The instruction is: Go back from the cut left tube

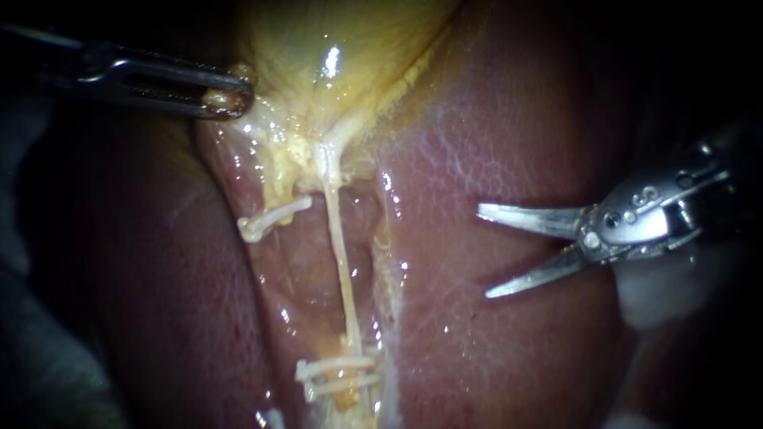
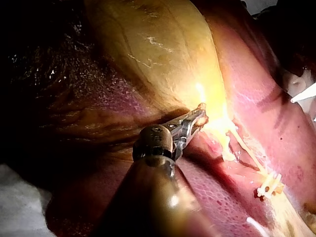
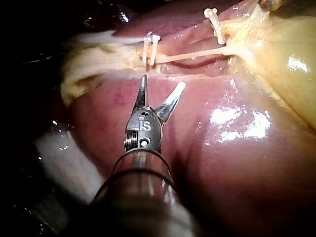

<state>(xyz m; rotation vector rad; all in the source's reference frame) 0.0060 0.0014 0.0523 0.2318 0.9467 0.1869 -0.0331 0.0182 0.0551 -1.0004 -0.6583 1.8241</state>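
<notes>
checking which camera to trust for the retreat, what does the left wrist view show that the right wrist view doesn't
Left wrist only: the left instrument, jaws shut on the gallbladder edge. Right wrist only: a clear look at the right instrument, blades open over the liver, holding nothing. Both: gallbladder, liver, the thin tube and its clips.

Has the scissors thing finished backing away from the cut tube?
Nearly. Done: the left tube's clip sits on a short stub, and the right instrument hangs over bare liver, blades open, well apart from it. In hand: the left instrument grips the gallbladder edge. Left: maybe a little more backing off.
</notes>
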